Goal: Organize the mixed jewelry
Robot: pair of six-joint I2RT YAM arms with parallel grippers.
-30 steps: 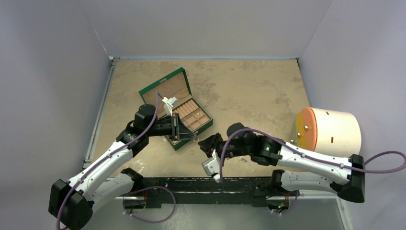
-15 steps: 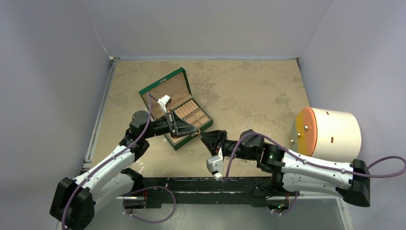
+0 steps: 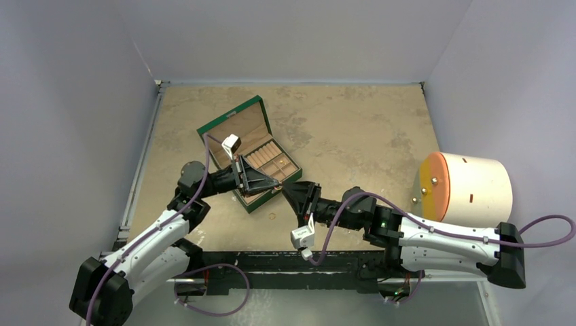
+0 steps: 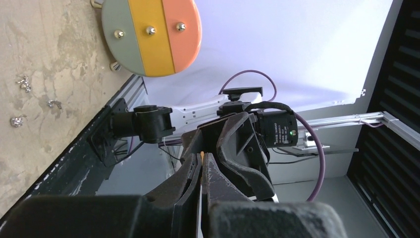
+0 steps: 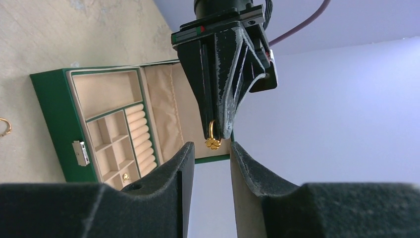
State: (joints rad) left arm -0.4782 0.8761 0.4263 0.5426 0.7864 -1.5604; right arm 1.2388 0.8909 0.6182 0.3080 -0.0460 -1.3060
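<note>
Seen from above, holds left gripper [image 3: 277, 184] level over box's [image 3: 234, 125] near-right edge, tip near right gripper [image 3: 288, 190], both arms held high. Leaves open table [image 3: 353, 129] far and right, up to drum [image 3: 475, 183]; loose ring [image 3: 273, 216] just near of tips. From left wrist, pinches gold ring [image 4: 202, 155], a mere sliver here; silver pieces [image 4: 22, 83] by table's near edge. From right wrist, spreads own fingers [image 5: 173, 168] narrowly, empty, facing that ring.

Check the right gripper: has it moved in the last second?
Yes. In the top view, the right gripper has shifted away from the near edge of the table, toward the near-right edge of the green box.
</note>
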